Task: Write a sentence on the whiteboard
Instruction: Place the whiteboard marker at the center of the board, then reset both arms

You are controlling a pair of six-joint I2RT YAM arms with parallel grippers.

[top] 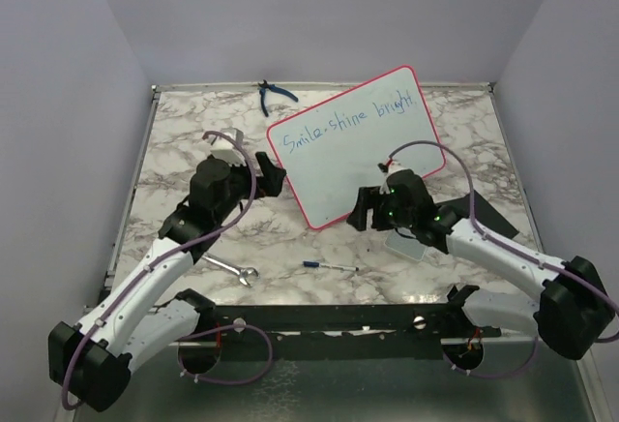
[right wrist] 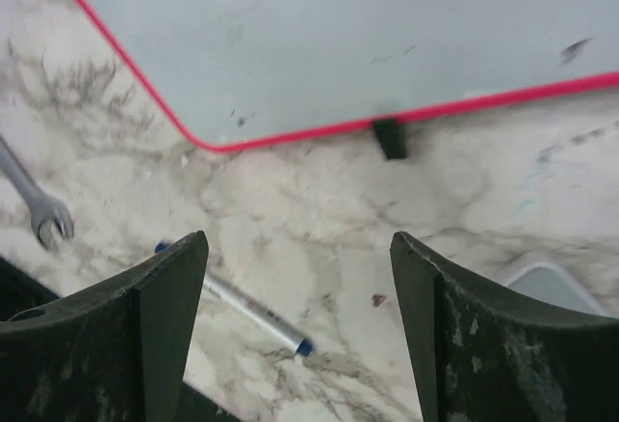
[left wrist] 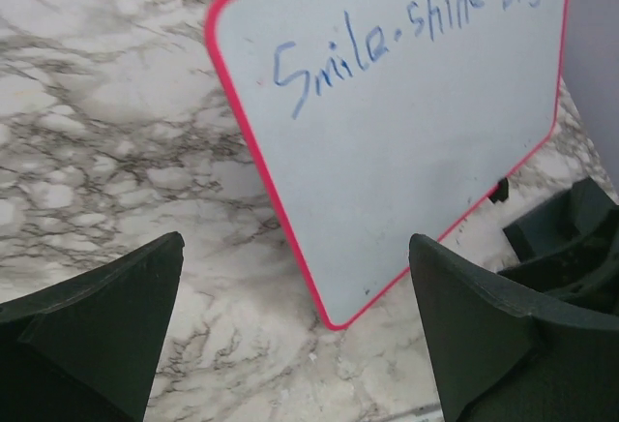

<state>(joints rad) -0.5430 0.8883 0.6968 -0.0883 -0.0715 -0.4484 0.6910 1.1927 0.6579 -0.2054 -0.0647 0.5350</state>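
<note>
The black fingers (left wrist: 116, 325) of the left gripper (left wrist: 295, 243) fill the bottom of its wrist view. They stand wide apart with nothing between them, so the gripper holds nothing. The right gripper (right wrist: 300, 238) is likewise spread wide and empty above the marbled tabletop (right wrist: 319, 209).

The whiteboard (top: 353, 161) sits toward the middle of the tabletop between the two grippers, turned askew so that its right end points toward the far side. Its red-pink frame runs around a glossy white face, and a small black foot (right wrist: 391, 138) shows at its near edge. The sentence (top: 345, 117), in thin blue handwriting, runs in one line along the far edge of the board and reads "Smile-shine bright".

The left gripper is just beside the board's left edge, and the right gripper is near its lower right edge; neither touches it.

A blue-capped pen (right wrist: 247, 304) lies on the tabletop below the right gripper, and a wrench (top: 232, 267) lies near the left arm. Blue-handled pliers (top: 274, 93) lie at the far edge.
</note>
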